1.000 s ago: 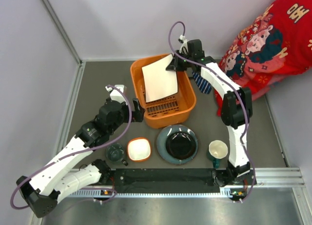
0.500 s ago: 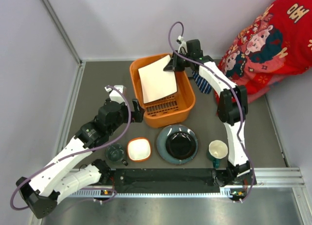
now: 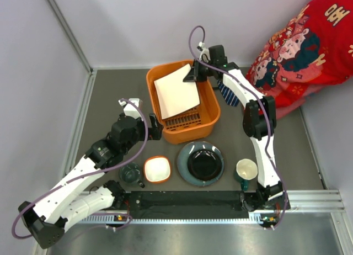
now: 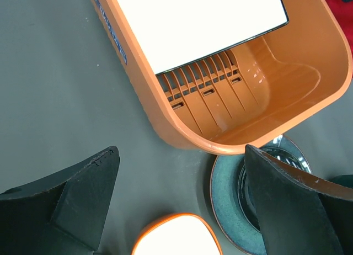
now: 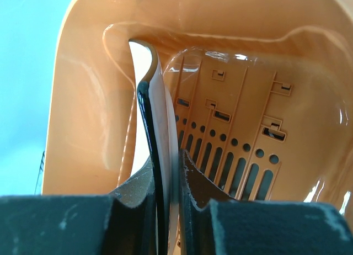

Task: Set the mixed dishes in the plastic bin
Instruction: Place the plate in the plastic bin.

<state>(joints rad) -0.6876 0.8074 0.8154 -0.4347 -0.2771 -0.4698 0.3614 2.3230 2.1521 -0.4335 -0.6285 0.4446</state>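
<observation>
One white square plate (image 3: 175, 90) in plastic bin (image 3: 185, 137) | right tool (image 3: 194, 76) gripping it

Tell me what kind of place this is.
Probably a robot lab test cell, not a kitchen: a left arm and right arm bolted by a metal rail at the table edge, bare grey walls around, and a plate, bowl and mug staged beside an orange bin.

Top view: fixed high, behind the arm bases (image 3: 110, 191) at frame bottom, facing down over the whole table (image 3: 110, 95).
Left wrist: near, facing down at one end of the bin (image 4: 298, 95), which fills the upper frame.
Right wrist: very near, looking into the bin, edge-on along the plate (image 5: 157, 133).
Shared: all three show bin and plate.
</observation>
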